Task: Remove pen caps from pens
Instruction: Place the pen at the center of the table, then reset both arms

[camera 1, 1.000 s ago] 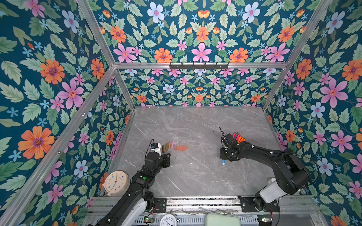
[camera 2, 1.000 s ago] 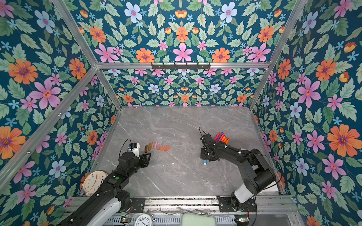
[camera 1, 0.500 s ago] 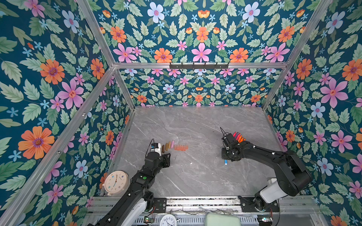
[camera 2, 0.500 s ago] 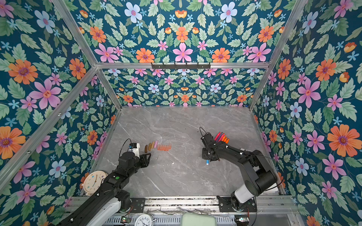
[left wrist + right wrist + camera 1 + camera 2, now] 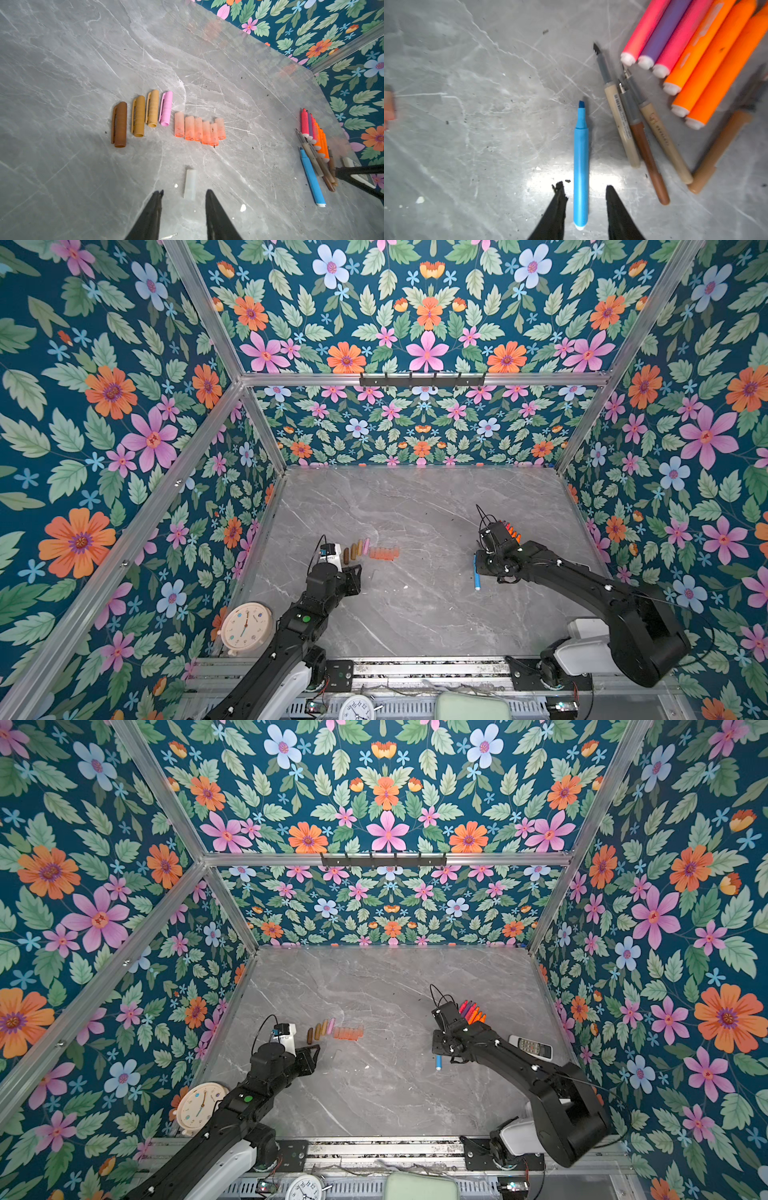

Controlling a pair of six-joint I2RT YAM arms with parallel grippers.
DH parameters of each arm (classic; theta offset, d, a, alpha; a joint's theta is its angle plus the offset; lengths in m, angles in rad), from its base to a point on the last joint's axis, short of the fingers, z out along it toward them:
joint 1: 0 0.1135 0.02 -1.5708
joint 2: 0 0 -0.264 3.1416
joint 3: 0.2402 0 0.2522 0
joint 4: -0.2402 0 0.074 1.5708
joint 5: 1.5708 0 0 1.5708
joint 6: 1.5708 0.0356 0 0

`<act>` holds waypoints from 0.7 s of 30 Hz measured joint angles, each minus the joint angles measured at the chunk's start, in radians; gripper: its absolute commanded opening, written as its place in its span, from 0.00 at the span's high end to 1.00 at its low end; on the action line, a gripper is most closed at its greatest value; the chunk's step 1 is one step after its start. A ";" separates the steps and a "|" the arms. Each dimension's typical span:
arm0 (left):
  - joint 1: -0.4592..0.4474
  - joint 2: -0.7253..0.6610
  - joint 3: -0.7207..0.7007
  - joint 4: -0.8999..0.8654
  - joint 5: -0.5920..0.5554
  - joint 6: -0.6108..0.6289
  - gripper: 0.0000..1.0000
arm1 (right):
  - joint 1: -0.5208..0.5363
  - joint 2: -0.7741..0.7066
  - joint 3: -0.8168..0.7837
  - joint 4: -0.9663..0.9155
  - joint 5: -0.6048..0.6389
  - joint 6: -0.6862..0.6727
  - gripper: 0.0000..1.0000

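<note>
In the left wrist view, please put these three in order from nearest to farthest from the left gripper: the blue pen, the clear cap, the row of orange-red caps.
1. clear cap: on the table just in front of the left gripper, in line with the gap between its open fingers.
2. row of orange-red caps: farther ahead, lying side by side.
3. blue pen: far off on the robot's right side.

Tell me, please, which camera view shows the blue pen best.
The right wrist view: the blue pen lies whole near the middle, uncapped tip clear. Both top views show a sliver; the left wrist view shows it whole but distant.
</note>
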 measured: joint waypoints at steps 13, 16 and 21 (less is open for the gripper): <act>0.000 -0.182 -0.018 -0.017 -0.206 -0.032 0.00 | 0.000 -0.661 -0.143 -0.017 0.198 -0.068 0.49; 0.000 -0.175 0.019 -0.045 -0.341 -0.053 0.00 | 0.000 -0.774 -0.182 -0.042 0.237 -0.080 0.19; 0.000 -0.214 0.015 -0.005 -0.491 -0.040 0.00 | 0.000 -0.929 -0.244 -0.072 0.277 -0.089 0.01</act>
